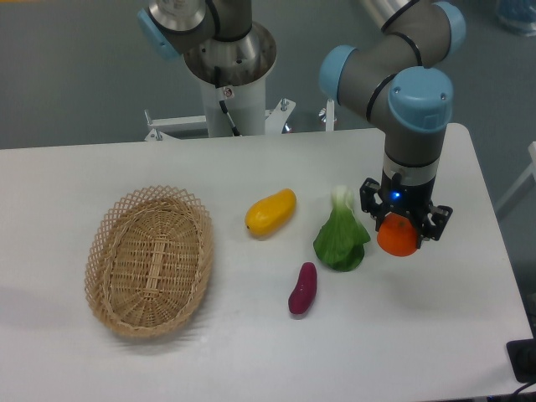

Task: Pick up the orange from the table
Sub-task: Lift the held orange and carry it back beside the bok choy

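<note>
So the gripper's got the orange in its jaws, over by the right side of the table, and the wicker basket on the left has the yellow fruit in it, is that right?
Not quite. The gripper does hold the orange in its jaws toward the table's right side, but the wicker basket on the left is empty. The camera view shows the yellow fruit lying on the tabletop, right of the basket.

The large white tabletop [167,167] looks smooth and matt. The oval basket [151,260] is woven wicker, open and rough. The round orange fruit [399,238] has a dull, even skin; the elongated yellow fruit [270,212] is glossier, like plastic. The purple oblong vegetable [303,288] shows slight sheen. The black gripper [404,224] looks matt.
</note>
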Controlling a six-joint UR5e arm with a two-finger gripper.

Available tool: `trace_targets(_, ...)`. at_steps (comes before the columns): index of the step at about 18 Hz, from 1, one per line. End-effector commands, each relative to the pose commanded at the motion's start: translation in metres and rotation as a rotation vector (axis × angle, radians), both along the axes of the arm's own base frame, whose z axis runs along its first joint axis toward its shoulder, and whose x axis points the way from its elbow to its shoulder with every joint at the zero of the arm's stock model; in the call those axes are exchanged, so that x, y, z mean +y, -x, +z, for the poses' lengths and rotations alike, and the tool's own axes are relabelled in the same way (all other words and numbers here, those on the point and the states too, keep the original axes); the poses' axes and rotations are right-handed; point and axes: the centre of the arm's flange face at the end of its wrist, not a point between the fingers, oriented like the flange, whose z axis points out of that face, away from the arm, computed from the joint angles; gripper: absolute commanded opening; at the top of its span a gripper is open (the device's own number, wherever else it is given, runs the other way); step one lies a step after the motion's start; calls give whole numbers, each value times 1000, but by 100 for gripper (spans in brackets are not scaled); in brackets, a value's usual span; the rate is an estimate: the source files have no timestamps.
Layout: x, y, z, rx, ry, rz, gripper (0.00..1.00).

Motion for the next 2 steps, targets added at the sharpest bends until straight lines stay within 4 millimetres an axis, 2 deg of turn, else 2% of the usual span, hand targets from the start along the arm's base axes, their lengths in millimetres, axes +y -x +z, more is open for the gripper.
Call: trace_targets(2,0,0,-1,-1,1,0,64)
